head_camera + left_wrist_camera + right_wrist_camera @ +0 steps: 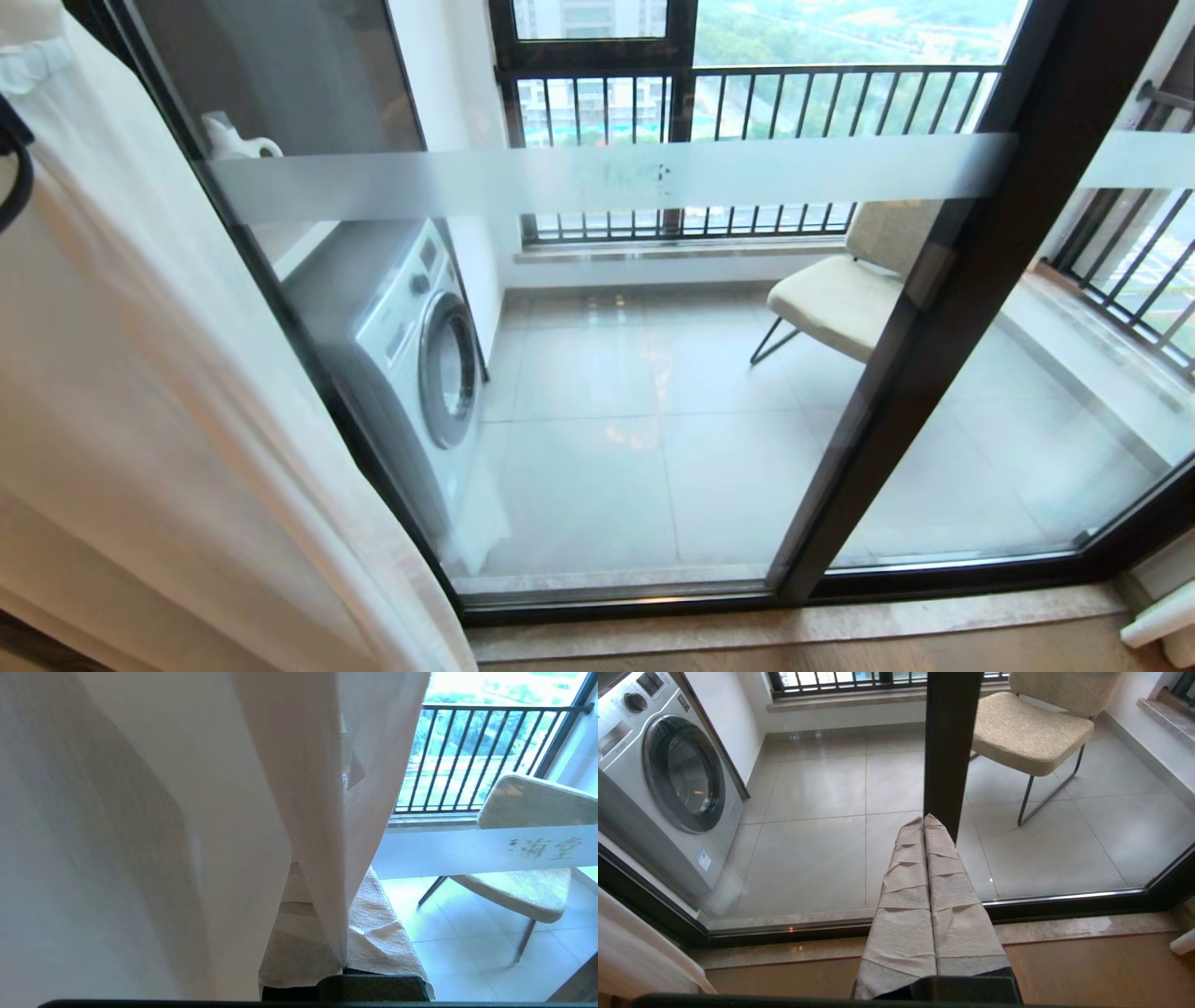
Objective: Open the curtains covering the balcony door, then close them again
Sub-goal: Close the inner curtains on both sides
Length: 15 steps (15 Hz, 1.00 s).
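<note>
The curtains (159, 392) hang bunched at the left side of the balcony door (597, 373), so most of the glass is bare and I can see right out to the washing machine (411, 345), the chair (840, 299) and the railing (747, 93). In my left wrist view the thin white cloth sits pinched between the wrapped fingers (378, 924) of my left gripper (343, 963), jaws squeezed tight on it. My right gripper (924, 826) hangs in front of the dark door frame (950, 742), well above the wood floor (1087, 970), jaws pressed together with nothing in them. I think the opening part looks done, or nearly done, and the closing part comes next. For that I would keep my hold on the cloth and pull it across the glass toward the right, slow and steady, so the thin cloth does not slip out or snag.
</note>
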Motion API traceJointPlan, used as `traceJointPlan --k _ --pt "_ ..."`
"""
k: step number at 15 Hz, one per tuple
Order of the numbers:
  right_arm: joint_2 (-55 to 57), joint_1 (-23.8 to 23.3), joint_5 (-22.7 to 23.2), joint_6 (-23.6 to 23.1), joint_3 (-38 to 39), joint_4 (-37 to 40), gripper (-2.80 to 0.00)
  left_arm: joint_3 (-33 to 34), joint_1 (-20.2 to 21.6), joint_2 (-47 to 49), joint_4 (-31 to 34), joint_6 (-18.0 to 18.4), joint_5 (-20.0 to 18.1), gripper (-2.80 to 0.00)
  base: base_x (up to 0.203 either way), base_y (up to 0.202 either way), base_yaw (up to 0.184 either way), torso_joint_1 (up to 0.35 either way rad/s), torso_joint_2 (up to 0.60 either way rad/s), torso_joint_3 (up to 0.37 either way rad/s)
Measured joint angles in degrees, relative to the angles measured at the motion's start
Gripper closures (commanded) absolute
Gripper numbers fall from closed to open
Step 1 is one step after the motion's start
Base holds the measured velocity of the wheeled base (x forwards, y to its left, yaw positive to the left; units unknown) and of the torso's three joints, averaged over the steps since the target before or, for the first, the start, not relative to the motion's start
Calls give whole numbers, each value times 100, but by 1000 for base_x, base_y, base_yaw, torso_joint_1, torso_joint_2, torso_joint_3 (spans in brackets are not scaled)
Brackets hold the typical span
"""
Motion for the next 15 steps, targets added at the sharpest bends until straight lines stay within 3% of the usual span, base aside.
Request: traceJointPlan --k 15 --pt "0 -3 -2 2 0 1 0 -13 -348 72 -1 2 6 0 0 -190 2 2 2 2"
